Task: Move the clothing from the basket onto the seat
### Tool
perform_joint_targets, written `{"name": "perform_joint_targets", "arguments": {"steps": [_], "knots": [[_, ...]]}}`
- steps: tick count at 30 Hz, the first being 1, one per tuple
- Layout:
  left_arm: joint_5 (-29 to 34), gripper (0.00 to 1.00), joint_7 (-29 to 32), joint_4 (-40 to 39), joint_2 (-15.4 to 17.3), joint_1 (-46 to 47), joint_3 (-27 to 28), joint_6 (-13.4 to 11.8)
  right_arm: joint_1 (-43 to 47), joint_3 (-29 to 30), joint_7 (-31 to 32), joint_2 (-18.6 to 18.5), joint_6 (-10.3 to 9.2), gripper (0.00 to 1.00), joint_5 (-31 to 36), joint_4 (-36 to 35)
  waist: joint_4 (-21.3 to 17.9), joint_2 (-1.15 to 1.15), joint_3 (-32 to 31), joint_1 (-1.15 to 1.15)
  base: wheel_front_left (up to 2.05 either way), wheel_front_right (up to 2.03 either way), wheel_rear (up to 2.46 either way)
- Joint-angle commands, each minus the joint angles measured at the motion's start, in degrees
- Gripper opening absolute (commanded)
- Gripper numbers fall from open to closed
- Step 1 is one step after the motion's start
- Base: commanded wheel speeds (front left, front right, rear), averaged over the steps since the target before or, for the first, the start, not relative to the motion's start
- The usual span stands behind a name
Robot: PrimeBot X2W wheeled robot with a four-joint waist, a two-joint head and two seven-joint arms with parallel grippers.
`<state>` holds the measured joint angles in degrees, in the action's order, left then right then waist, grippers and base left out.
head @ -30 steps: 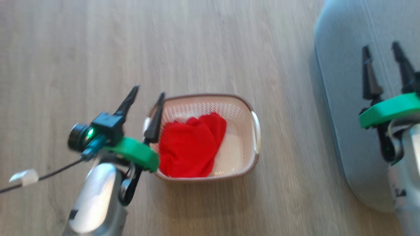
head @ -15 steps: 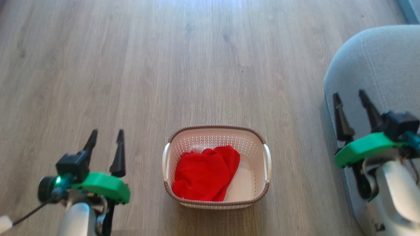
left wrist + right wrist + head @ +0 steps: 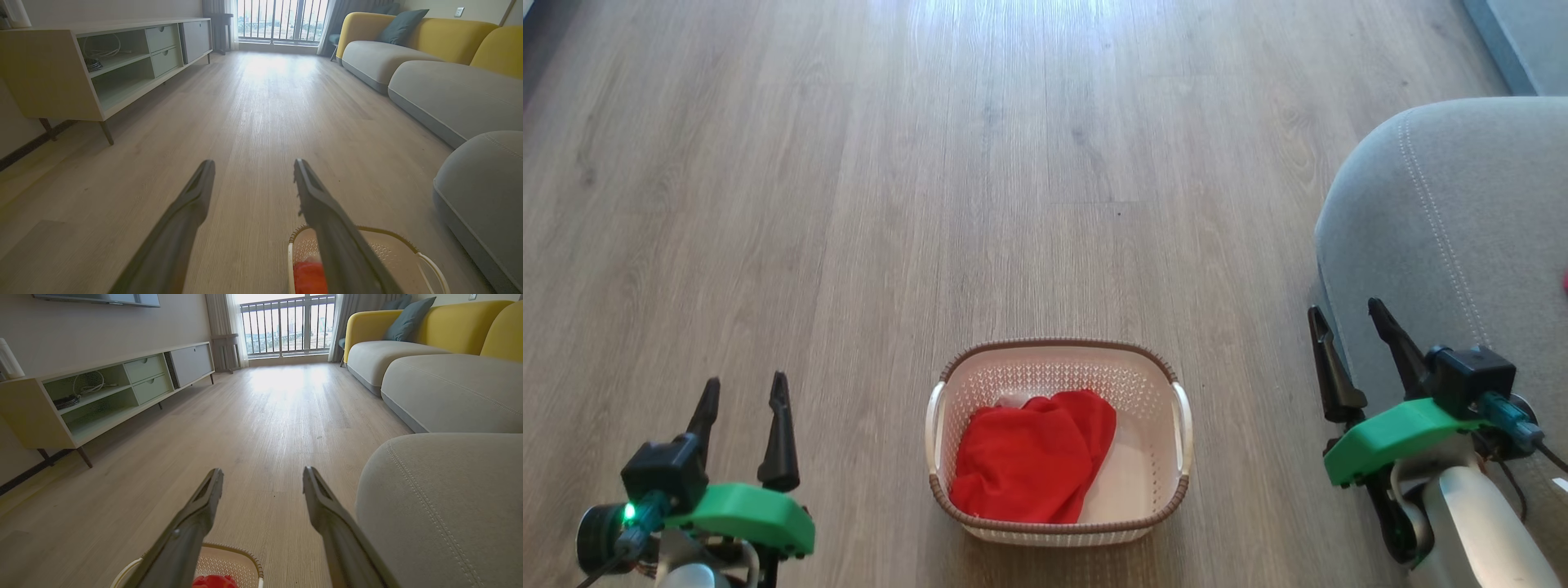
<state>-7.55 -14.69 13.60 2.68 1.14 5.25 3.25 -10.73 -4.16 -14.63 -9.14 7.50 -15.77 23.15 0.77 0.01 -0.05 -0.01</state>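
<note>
**Ready stance at the laundry basket, both grippers empty.**

Head view: the cream perforated basket (image 3: 1054, 377) stands on the wood-plank floor (image 3: 980, 180) at 6 o'clock. A plain red garment (image 3: 1021, 465) is bunched against the basket's 8 o'clock wall, and its 3 o'clock side is bare. The left gripper (image 3: 746, 380) at 8 o'clock and the right gripper (image 3: 1343, 307) at 4 o'clock flank the basket, both apart from it. Their fingers are fully parted, hold nothing and point to 12. This is judged a neutral stance from which either arm could reach in. The grey seat (image 3: 1445, 212) lies at 3 o'clock, just beside the right gripper, so that arm probably has the shorter carry. A pink fleck (image 3: 1565, 282) at the seat's 3 o'clock edge may be a second garment, but it is too cropped to tell.
</note>
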Motion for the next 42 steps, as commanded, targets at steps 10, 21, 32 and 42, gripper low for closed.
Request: {"name": "perform_joint_targets", "arguments": {"steps": [10,21,32,42], "knots": [[-0.06,1.0,-0.3,-3.25,0.21,1.05,0.75,-1.42,-0.14,-1.48,-0.37,0.58,-0.01,1.0,0.18,-1.76,-0.53,-0.01,-0.21,0.01,0.0,0.0,0.0],[-0.76,1.0,-0.3,-1.79,0.21,0.86,-1.82,-1.23,-0.82,-1.28,-0.37,0.41,-0.01,1.0,0.35,-2.88,-1.07,-0.01,1.92,0.01,0.0,0.0,0.0],[-2.67,1.0,-0.31,3.54,0.21,8.07,-10.73,-0.7,-8.34,-0.31,-0.37,0.66,-0.01,1.0,1.05,-9.01,-2.72,-0.01,16.44,0.01,0.0,0.0,0.0],[-3.55,1.0,-0.31,13.08,0.2,20.7,-20.67,0.38,-17.37,-0.11,-0.37,1.9,-0.01,1.0,1.92,-15.74,-5.49,-0.01,32.07,0.01,0.0,0.0,0.0]]}}
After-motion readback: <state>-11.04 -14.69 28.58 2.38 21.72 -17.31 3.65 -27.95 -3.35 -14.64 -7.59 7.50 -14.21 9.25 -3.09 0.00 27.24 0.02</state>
